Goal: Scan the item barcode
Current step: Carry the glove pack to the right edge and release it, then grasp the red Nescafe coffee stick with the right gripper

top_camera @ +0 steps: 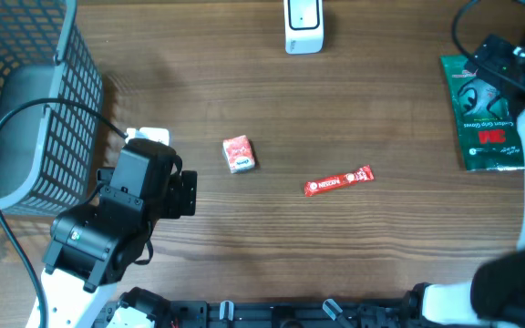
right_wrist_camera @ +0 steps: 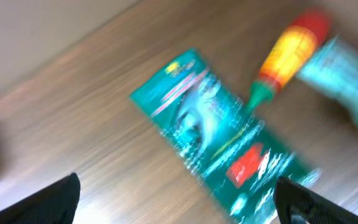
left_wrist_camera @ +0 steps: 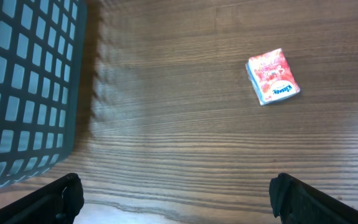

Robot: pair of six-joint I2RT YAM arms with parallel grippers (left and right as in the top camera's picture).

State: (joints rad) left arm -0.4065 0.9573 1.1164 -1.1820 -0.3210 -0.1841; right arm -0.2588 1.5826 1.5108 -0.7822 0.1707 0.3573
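Tools on both arms stand released and empty. Right tool [right_wrist_camera: 180, 202] hovers above the green glove packet [right_wrist_camera: 222, 149], which lies flat near the right edge of the counter [top_camera: 381, 255], well apart from the scanner [top_camera: 303, 25]. Packet looks light, soft and glossy, probably slippery; pinching a short edge seems safest. Left tool [left_wrist_camera: 179, 199] hangs near a tissue pack [left_wrist_camera: 273, 76].

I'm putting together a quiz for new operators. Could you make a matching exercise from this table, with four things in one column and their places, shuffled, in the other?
Things
1. tissue pack
2. red stick sachet
3. green glove packet
4. white scanner

Places
A. far edge of the table, middle
B. right side of the table
C. left of centre, closest of the four to the basket
D. mid-table, lying at a slant

Pairs: 1-C, 2-D, 3-B, 4-A
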